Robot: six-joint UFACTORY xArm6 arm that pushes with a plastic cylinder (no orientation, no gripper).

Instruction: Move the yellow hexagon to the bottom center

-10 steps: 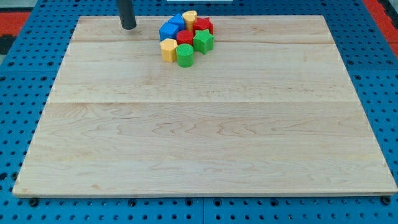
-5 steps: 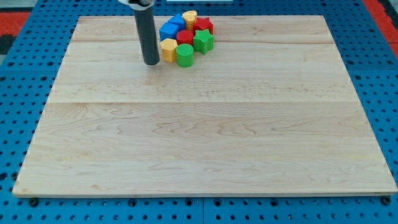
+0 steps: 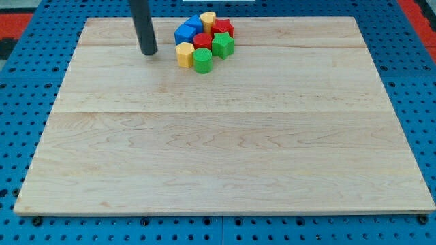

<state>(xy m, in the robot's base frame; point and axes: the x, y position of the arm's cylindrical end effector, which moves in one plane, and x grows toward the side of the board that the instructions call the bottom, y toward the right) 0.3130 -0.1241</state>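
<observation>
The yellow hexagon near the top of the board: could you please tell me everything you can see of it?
The yellow hexagon is a small, plain yellow block with a flat top, lying flat on the wooden board. It sits at the cluster's lower left, beside the green cylinder and just below a blue block; contact looks likely. My tip stands apart, towards the view's left.

You have two yellow blocks (image 3: 184,54), two blue blocks (image 3: 184,33), two red blocks (image 3: 223,28), two green blocks (image 3: 202,60)
</observation>
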